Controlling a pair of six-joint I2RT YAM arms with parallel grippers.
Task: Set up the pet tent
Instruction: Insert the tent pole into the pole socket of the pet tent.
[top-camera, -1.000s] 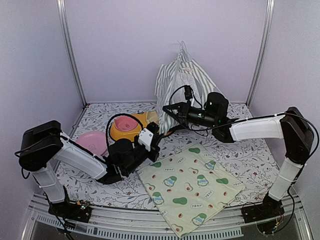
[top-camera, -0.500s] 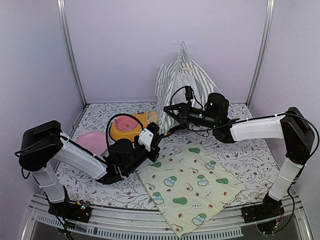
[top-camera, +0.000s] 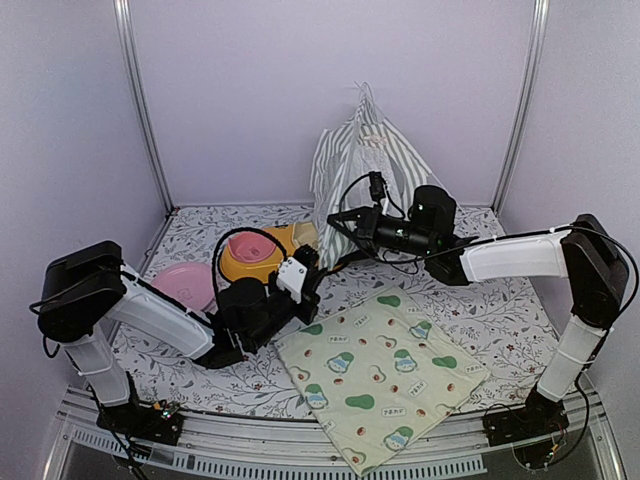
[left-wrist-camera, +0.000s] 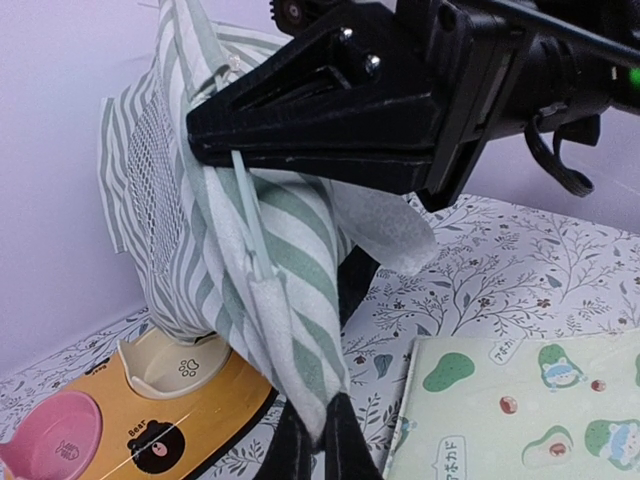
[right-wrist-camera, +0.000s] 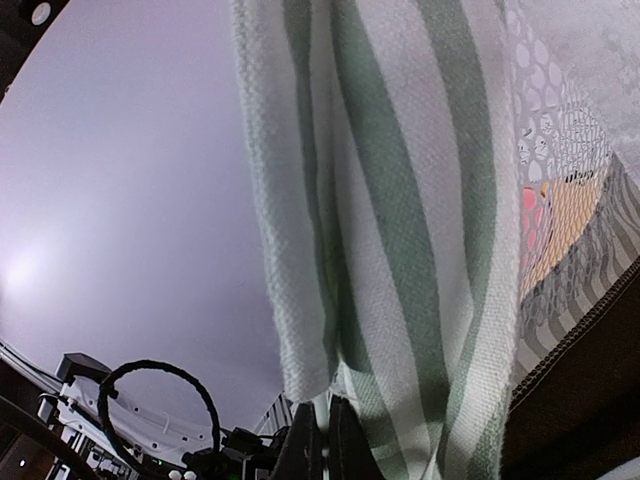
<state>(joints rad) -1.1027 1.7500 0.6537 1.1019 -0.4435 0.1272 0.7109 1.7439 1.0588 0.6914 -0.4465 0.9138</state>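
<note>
Floral tabletop (top-camera: 500, 310): left claw (left-wrist-camera: 318, 440) pinched on pet tent (left-wrist-camera: 290, 260) edge; right claw (right-wrist-camera: 322, 440) clamped on fabric.

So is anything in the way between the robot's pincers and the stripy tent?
No, nothing visible. The left pincer and the right pincer are each pinched shut on the striped fabric of the pet tent.
</note>
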